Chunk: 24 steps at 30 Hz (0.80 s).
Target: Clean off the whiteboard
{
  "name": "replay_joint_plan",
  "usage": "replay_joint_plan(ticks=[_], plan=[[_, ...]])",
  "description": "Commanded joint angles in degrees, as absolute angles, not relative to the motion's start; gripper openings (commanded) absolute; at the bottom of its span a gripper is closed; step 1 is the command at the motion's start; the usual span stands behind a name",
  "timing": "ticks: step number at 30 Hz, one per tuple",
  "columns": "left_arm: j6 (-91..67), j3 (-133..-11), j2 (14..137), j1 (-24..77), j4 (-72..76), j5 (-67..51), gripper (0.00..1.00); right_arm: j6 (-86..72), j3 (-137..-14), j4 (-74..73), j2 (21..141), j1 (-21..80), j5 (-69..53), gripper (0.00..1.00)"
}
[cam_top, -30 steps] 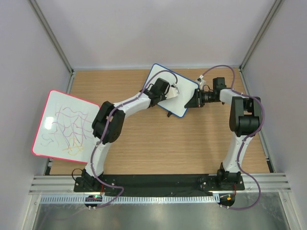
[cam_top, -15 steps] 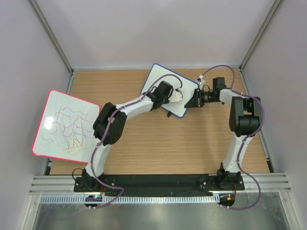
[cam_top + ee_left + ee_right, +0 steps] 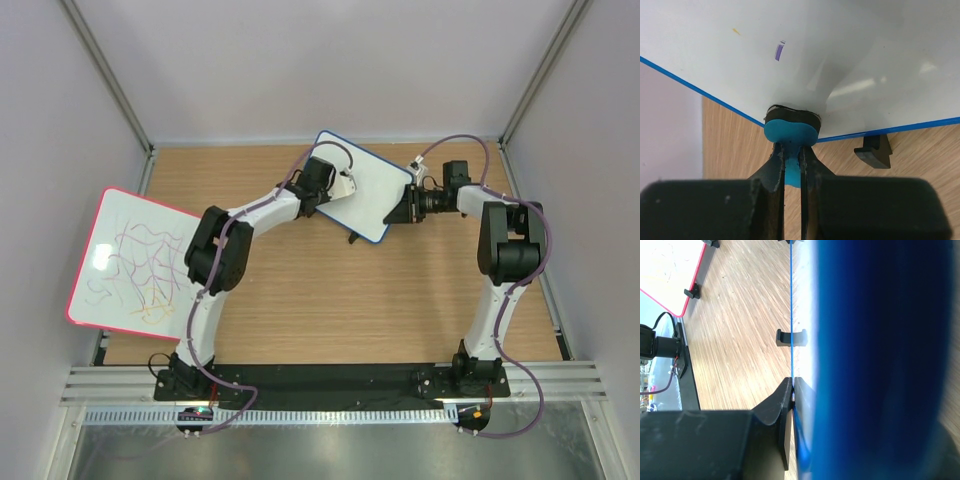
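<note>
Seen from above, the whiteboard [image 3: 375, 200] lies at the far middle of the table [image 3: 330, 300], turned on the diagonal, with an arm reaching in from each side. The left arm covers its left corner and the right arm meets its right edge. From that height only the right pair of fingers can be made out.

The left wrist view settles one pair. The left gripper [image 3: 792, 150] is closed tight on the blue grip of an eraser [image 3: 790, 131], whose dark pad presses on the white face at a corner of the blue frame. This view alone also shows a short purple mark [image 3: 779, 51] and a tiny yellow fleck [image 3: 736, 31] farther in on the board, and a black foot [image 3: 874, 151] under the frame.

The right wrist view shows the board edge-on, with the right gripper [image 3: 792, 387] pinched shut on the frame. Much of that picture is a blue blur.

The table is pale wood grain. A red-framed white board [image 3: 130, 258] with purple and yellow scribbles sits at the left, overhanging the table edge. Plain pale walls [image 3: 320, 70] close the left, far and right sides, and a metal rail [image 3: 330, 385] runs along the near edge
</note>
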<state>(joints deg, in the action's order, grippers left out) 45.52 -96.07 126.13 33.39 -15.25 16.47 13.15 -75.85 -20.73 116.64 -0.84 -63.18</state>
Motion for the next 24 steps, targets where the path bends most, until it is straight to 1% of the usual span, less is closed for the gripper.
replay_joint_plan(ticks=[1, 5, 9, 14, 24], plan=[[42.46, -99.14, 128.76, 33.49, -12.22, 14.15, 0.0, 16.35, -75.23, -21.18, 113.91, 0.0, -60.73, 0.01], [38.86, -100.72, 126.57, 34.1, -12.66, 10.55, 0.0, 16.17, -75.41, -21.18, 114.08, 0.0, -60.64, 0.01], [34.99, -106.85, 126.56, 34.8, -13.44, 9.06, 0.0, 16.08, -75.32, -21.18, 113.99, 0.0, -60.56, 0.01], [32.17, -113.9, 129.11, 34.98, -18.01, 7.65, 0.0, 16.17, -75.23, -21.09, 113.99, 0.0, -60.56, 0.01], [35.33, -102.75, 128.06, 35.51, -16.09, 7.65, 0.0, 16.26, -75.32, -21.18, 113.91, 0.0, -60.65, 0.01]])
